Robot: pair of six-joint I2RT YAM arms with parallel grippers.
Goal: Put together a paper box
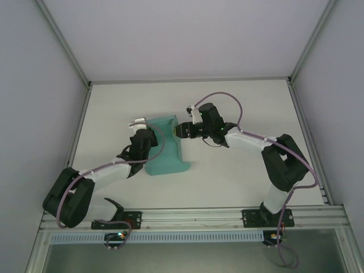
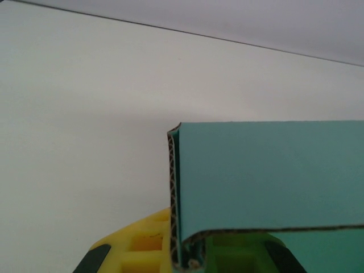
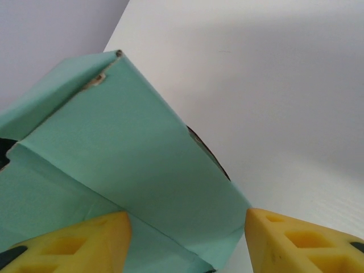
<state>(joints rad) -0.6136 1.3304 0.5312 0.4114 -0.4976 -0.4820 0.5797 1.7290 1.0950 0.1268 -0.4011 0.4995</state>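
Paper box (image 1: 168, 152), teal-green card, part-folded, is held tilted, its far end raised off the white table (image 1: 239, 182), between the two arms. Left gripper (image 1: 149, 129) sits at the box's far left corner, jaws closed tight on a raised wall of the box. In the left wrist view that wall's corrugated cut edge (image 2: 172, 199) runs upright beside a yellow finger (image 2: 136, 247), and the wall's teal face spreads away from the edge. Right gripper (image 1: 178, 130) sits at the box's right side, near the far end, facing the left gripper across the box. Its jaws stand well apart and hold nothing. In the right wrist view its two yellow fingers (image 3: 74, 239) stand either side of a sloping teal panel (image 3: 136, 165). One finger overlaps the card; the other stands just clear of the panel's near corner. Cannot tell whether either pad touches the card. Box's near end rests on the table, apart from both grippers. Bare white table surface surrounds the box on all sides.
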